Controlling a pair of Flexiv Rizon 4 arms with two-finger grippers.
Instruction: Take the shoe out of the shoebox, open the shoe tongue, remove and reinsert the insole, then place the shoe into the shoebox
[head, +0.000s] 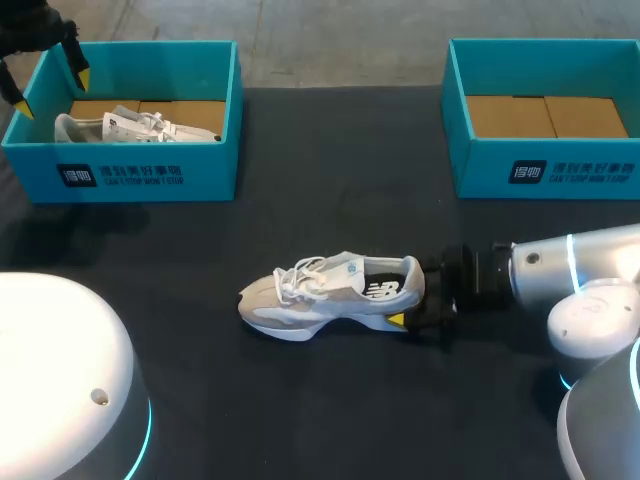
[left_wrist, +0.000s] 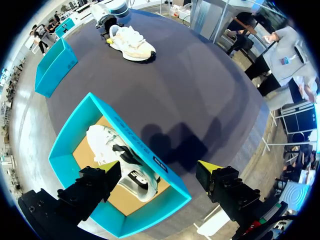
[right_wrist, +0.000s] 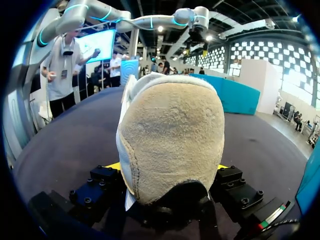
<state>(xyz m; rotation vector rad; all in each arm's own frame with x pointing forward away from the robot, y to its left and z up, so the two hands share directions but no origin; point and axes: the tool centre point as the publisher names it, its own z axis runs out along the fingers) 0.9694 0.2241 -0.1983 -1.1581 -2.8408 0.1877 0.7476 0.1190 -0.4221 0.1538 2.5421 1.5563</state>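
A grey-and-white shoe (head: 330, 295) lies on its sole in the middle of the black table, toe pointing left. My right gripper (head: 415, 293) is shut on its heel, one finger on each side. In the right wrist view the suede heel (right_wrist: 172, 140) fills the space between the fingers (right_wrist: 102, 180). My left gripper (head: 50, 88) hangs open above the left teal shoebox (head: 120, 175), holding nothing. A second white shoe (left_wrist: 120, 160) lies in that box (left_wrist: 145, 155), under the open left gripper (left_wrist: 160, 185). The held shoe (left_wrist: 132, 42) shows far ahead of it.
A second teal shoebox (head: 545, 165) stands at the back right with only its cardboard floor showing. The same box (left_wrist: 52, 67) shows in the left wrist view. Dark tabletop (head: 330, 180) stretches between the two boxes and in front of the shoe.
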